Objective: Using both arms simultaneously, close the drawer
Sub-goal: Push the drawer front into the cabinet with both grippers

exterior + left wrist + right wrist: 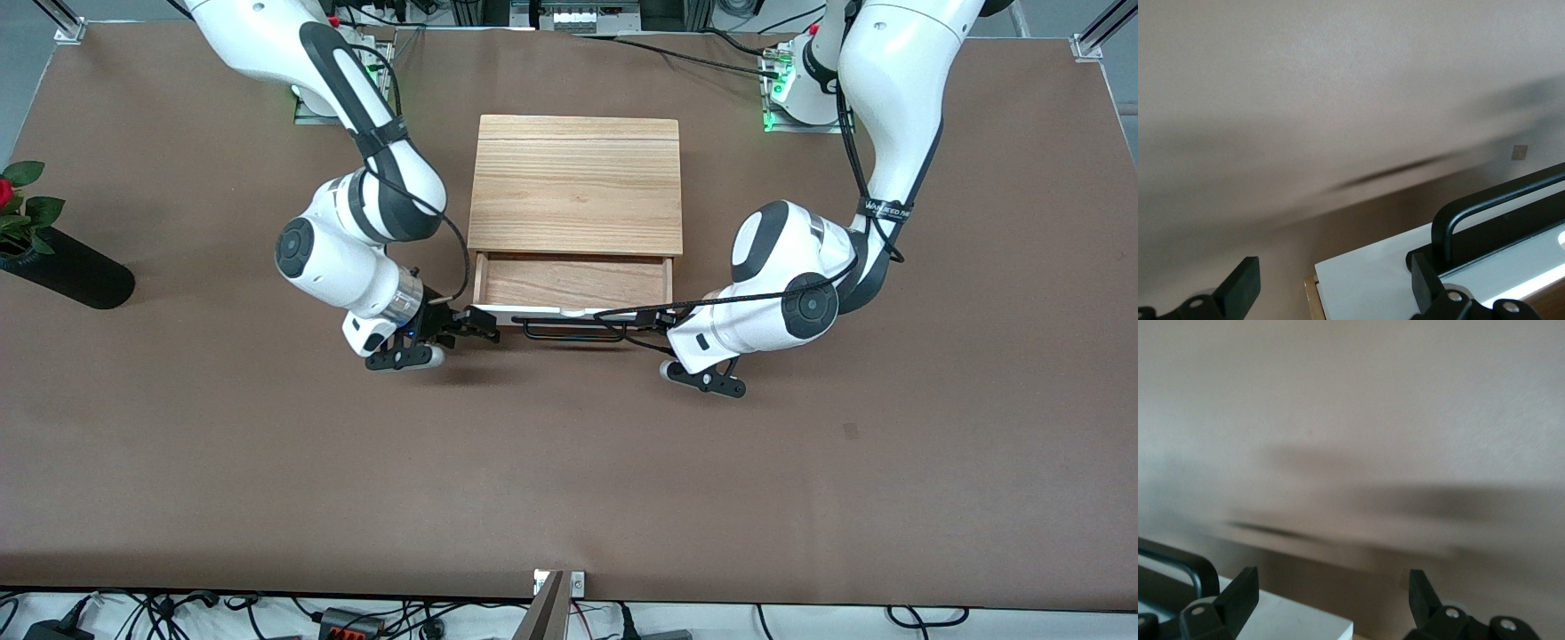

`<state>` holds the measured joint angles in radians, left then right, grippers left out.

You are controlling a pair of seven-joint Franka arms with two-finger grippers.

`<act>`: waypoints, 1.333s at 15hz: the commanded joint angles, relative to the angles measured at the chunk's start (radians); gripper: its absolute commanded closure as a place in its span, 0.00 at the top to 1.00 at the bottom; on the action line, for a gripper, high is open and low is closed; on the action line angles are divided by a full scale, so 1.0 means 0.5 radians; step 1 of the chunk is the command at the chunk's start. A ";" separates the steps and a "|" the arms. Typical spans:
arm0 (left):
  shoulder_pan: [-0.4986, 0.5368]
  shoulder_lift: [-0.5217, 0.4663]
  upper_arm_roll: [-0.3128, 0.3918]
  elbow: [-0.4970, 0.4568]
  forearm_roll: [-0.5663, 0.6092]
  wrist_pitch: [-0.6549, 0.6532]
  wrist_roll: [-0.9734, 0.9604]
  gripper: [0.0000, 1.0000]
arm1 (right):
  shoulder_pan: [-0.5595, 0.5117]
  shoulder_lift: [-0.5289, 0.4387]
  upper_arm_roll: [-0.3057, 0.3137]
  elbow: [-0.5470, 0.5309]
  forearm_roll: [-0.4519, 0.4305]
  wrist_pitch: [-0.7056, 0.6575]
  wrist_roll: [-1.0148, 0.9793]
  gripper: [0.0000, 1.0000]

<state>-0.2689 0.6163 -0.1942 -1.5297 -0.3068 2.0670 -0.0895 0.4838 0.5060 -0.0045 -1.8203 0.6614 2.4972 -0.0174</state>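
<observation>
Front view: the drawer is seen half-open at frame centre, its long white front flanked end-on by the spread, empty right hand and left hand.

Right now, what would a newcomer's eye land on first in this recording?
The light-wood box casing at mid-table, with its shallow white-fronted drawer pulled open toward the front camera. The right gripper and the left gripper, both open, sit at either end of the white front panel, flanking the thin black bar handle.
</observation>
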 commanded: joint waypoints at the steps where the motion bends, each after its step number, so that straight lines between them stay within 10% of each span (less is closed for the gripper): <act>1: -0.008 0.001 -0.004 0.050 0.031 -0.087 -0.033 1.00 | 0.014 -0.052 -0.010 -0.050 0.042 -0.091 -0.020 1.00; 20: -0.020 0.044 -0.069 0.028 -0.074 -0.698 -0.005 1.00 | 0.030 -0.036 -0.010 -0.050 0.042 -0.785 -0.005 1.00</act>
<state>-0.2748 0.6267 -0.2233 -1.5198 -0.3332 1.7744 -0.0923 0.4921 0.5027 -0.0066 -1.8278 0.6627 2.1371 -0.0177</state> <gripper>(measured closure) 0.000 0.000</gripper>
